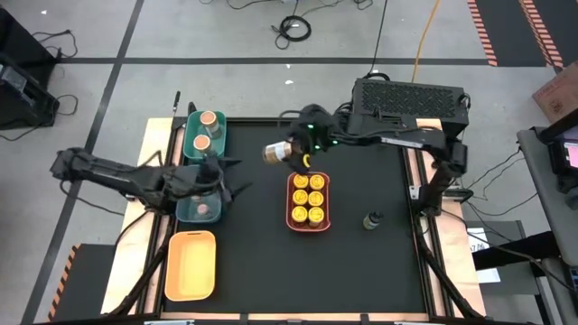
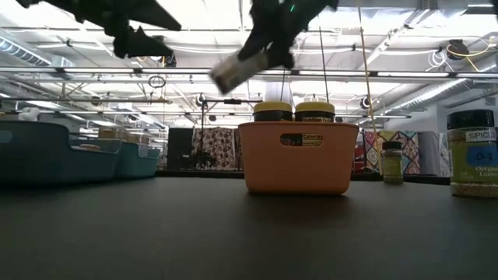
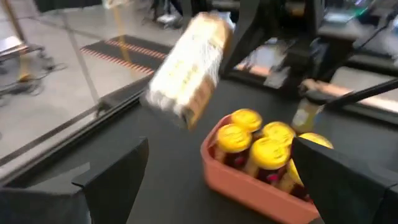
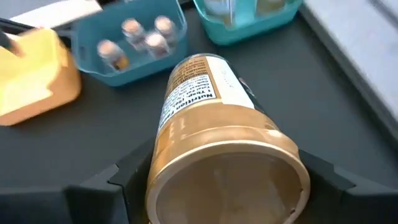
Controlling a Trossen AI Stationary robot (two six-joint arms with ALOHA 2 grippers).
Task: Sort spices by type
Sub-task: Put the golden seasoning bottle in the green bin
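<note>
Clamped in the right gripper (image 4: 217,180), a tan-lidded jar (image 4: 214,124) travels toward the green tray (image 1: 205,135); left gripper (image 1: 217,181) waits apart.

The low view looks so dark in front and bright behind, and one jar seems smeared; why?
Low view: ceiling lights behind backlight the table, so the coral tray and both arms read as dim shapes. Low and left wrist views: the tan-lidded jar in the right tool is streaked, probably by motion. Right wrist view: that jar is crisp, trays behind soft.
</note>
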